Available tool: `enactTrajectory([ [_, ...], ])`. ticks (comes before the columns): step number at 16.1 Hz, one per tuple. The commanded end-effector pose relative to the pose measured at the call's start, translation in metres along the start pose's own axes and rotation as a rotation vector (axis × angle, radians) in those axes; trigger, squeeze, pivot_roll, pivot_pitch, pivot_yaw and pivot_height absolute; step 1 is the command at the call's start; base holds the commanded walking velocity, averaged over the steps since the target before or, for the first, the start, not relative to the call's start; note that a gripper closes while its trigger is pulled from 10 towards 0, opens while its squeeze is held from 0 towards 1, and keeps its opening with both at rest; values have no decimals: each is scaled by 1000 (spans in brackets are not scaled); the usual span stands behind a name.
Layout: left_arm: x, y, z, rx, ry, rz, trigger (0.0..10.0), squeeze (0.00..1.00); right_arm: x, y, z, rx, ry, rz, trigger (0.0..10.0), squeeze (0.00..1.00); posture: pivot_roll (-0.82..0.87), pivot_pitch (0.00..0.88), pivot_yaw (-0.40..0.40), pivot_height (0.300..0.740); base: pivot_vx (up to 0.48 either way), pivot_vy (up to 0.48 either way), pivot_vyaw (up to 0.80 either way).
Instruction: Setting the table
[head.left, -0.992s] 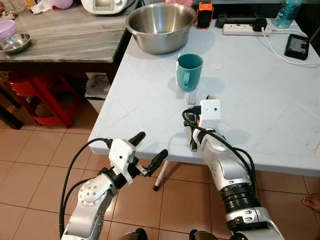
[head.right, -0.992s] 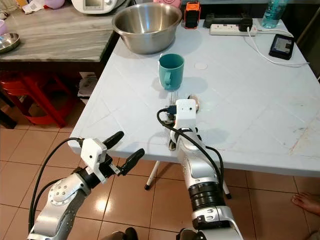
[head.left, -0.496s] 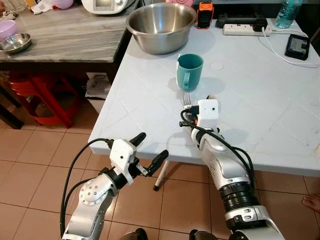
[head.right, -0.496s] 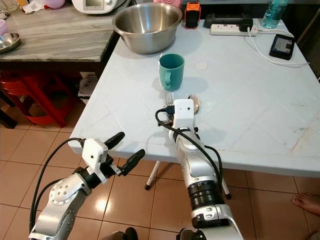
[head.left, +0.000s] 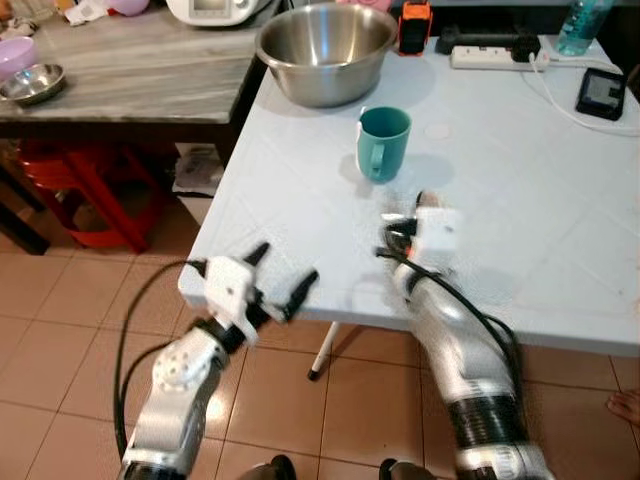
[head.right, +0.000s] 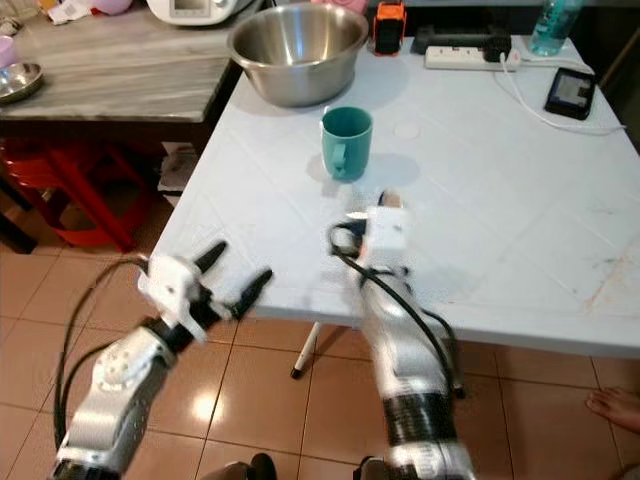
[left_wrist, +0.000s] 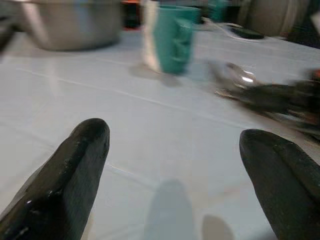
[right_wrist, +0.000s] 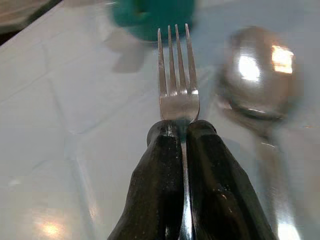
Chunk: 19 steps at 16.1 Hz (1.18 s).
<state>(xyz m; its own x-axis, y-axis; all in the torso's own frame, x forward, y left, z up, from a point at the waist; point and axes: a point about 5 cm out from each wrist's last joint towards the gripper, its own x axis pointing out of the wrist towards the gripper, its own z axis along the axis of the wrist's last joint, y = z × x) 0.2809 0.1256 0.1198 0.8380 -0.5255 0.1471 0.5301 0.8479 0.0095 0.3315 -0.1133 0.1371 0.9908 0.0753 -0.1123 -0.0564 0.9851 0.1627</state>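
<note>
Fork (right_wrist: 177, 75) clamped in right claw (right_wrist: 181, 127)

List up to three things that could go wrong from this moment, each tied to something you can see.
1. The right gripper pinches the fork by its narrow neck alone, so it might twist or slip out.
2. The fork's tines point at the cup close ahead; pushing forward could knock it.
3. The spoon lies right beside the fork, so a sideways move may shove it across the table.
</note>
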Motion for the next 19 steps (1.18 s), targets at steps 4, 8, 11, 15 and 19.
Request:
enactTrajectory([
  [4, -1, 14, -7, -7, 40, 140, 10000, 0, -18, -4, 10, 36, -125, -4, 1412, 0, -129, 164, 100, 740, 0, 0, 0],
  [8, 8, 19, -1, -36, 15, 166, 10000, 0, -34, -4, 35, -58, -284, 8, 10000, 0, -135, 159, 106, 740, 0, 0, 0],
  [11, 11, 19, 1, -48, 1, 173, 10000, 0, -35, -8, 34, -53, -279, -13, 10000, 0, -136, 146, 105, 740, 0, 205, 0],
  [15, 14, 18, 0, -50, -3, 171, 10000, 0, -34, -8, 34, -63, -275, -16, 10000, 0, -136, 134, 95, 740, 0, 383, -637],
  [19, 13, 16, -1, -53, -11, 177, 10000, 0, -31, -4, 35, -63, -278, 3, 10000, 0, -129, 127, 85, 740, 0, 430, -791],
])
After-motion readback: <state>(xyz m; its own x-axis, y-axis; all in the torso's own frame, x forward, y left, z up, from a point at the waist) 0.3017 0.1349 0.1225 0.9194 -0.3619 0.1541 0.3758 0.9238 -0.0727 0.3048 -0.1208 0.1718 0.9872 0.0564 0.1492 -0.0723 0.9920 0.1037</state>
